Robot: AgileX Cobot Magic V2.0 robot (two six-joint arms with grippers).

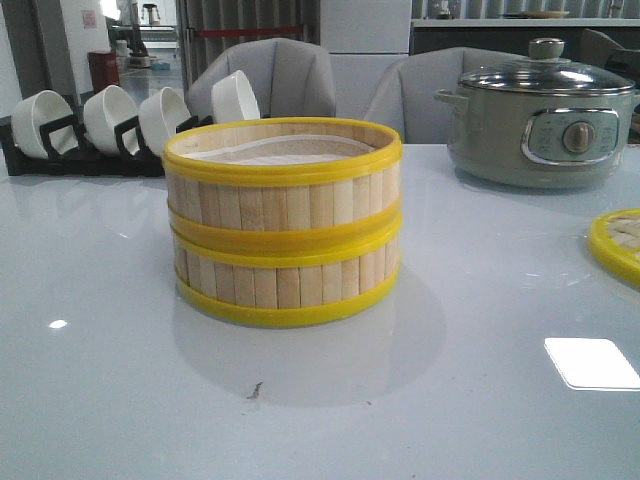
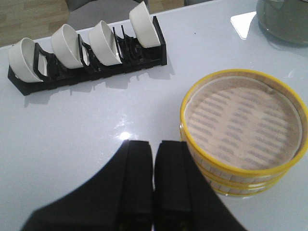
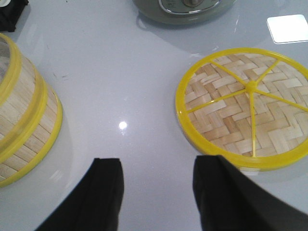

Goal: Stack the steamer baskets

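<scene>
Two steamer baskets [image 1: 284, 222] stand stacked one on the other at the middle of the table, bamboo slats between yellow rims, a pale liner inside the top one [image 2: 243, 124]. The stack's side also shows in the right wrist view [image 3: 24, 120]. My left gripper [image 2: 154, 149] is shut with nothing between its fingers, above the table just beside the stack. My right gripper [image 3: 156, 168] is open and empty, over bare table between the stack and the woven lid. Neither gripper shows in the front view.
A flat woven bamboo lid [image 3: 248, 106] with yellow rim lies at the table's right [image 1: 618, 243]. A grey-green electric pot [image 1: 540, 110] with glass lid stands back right. A black rack of white bowls [image 1: 110, 125] sits back left [image 2: 86, 48].
</scene>
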